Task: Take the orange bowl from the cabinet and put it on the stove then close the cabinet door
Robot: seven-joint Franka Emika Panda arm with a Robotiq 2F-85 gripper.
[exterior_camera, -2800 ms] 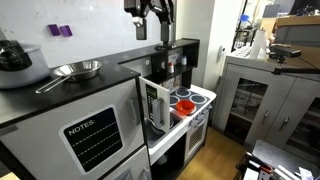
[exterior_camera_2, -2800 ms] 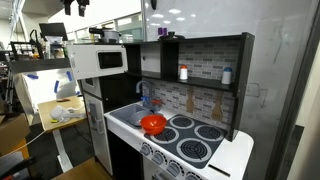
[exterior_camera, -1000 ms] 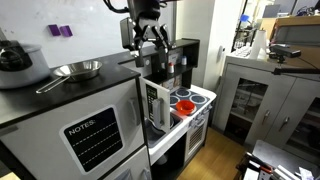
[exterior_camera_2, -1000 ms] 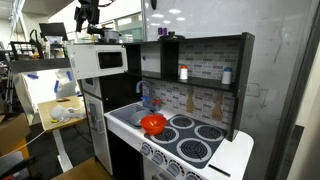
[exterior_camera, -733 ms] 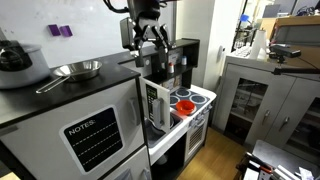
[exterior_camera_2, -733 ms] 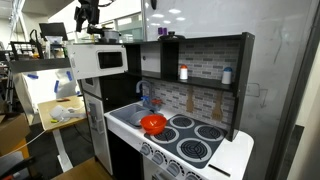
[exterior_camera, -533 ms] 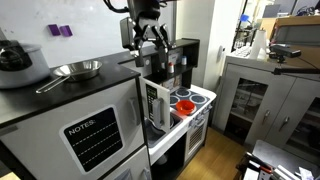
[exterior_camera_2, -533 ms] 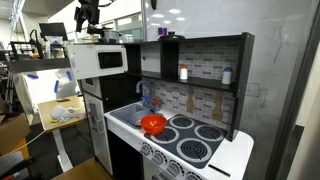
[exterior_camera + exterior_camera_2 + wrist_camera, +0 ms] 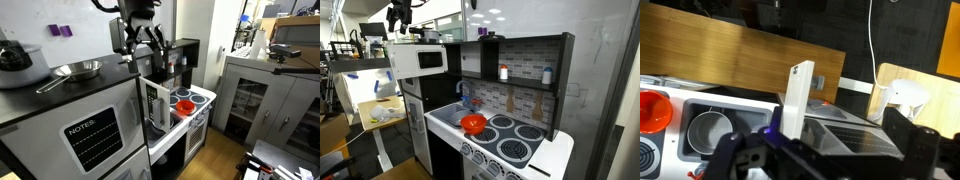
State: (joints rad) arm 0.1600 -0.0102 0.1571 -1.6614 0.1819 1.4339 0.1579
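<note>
My gripper [image 9: 138, 42] has shifted downward in both exterior views, jaws wide, nothing held. Orange bowl [image 9: 473, 124] already sits on the stove [image 9: 516, 149], lower centre. Cabinet door [image 9: 155, 105] stands open mid-frame, so I'm likely lining up to push it shut.

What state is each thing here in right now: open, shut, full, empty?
Orange bowl: upright, sitting on the stove.
Cabinet door: open, swung outward.
End effector: open, holding nothing, up above the door.
</note>
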